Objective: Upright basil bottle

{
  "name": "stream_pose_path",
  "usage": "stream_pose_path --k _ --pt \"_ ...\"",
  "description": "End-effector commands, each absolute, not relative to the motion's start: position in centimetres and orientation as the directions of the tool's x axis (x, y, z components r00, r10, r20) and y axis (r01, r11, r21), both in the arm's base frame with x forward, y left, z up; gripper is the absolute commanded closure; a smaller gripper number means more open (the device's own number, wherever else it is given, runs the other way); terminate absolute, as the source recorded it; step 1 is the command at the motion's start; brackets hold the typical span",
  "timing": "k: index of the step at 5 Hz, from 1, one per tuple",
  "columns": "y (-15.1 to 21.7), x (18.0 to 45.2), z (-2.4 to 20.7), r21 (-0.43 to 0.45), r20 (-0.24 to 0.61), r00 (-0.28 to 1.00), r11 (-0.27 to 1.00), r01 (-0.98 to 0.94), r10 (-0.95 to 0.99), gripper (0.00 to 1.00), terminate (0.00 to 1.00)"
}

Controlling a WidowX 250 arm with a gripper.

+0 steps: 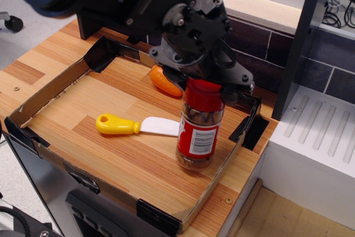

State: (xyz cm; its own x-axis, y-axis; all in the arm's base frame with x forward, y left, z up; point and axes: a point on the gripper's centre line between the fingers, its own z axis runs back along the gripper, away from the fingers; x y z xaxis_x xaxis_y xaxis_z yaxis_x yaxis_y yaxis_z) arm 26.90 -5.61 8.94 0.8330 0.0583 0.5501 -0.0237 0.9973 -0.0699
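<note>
A: Red screw lid, clear plastic, red-and-white label with a barcode, brownish pieces inside: the cylindrical basil bottle (200,127) stands upright, or very nearly so, on its base on the wooden floor of the tray, at the right side and close to the tray's near-right wall.

B: And the arm?

A: The black robot gripper (203,84) sits right on top of the bottle, at the lid. Its body hides the fingertips, so I cannot tell whether the fingers are clamped on the lid or spread apart from it.

B: What lies around the bottle?

A: Just to its left, a toy knife with a yellow plastic handle and white blade (137,125) lies flat, the blade tip reaching the bottle's side or passing just behind it. Farther back, an orange toy carrot (165,82) lies on the floor, partly covered by the gripper.

B: The container itself?

A: A shallow cardboard-walled tray with black corner clips (54,94), floored in striped light wood, resting on a wooden tabletop (22,73). Behind it runs a dark tiled back wall (260,54), and to the right stands a white ridged plastic unit (319,148).
</note>
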Motion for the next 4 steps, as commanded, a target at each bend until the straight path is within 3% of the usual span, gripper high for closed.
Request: stream_pose_path --k 1,3,4 --pt "-5.5 27.9 11.3 -0.138 0.559 0.821 0.990 -0.042 0.113 0.00 0.00" --pt "-4.9 29.9 15.2 -0.146 0.540 0.810 0.973 -0.178 0.229 0.00 0.00" --pt "-4.6 31.4 16.0 -0.126 0.478 0.834 0.961 -0.246 0.276 0.00 0.00"
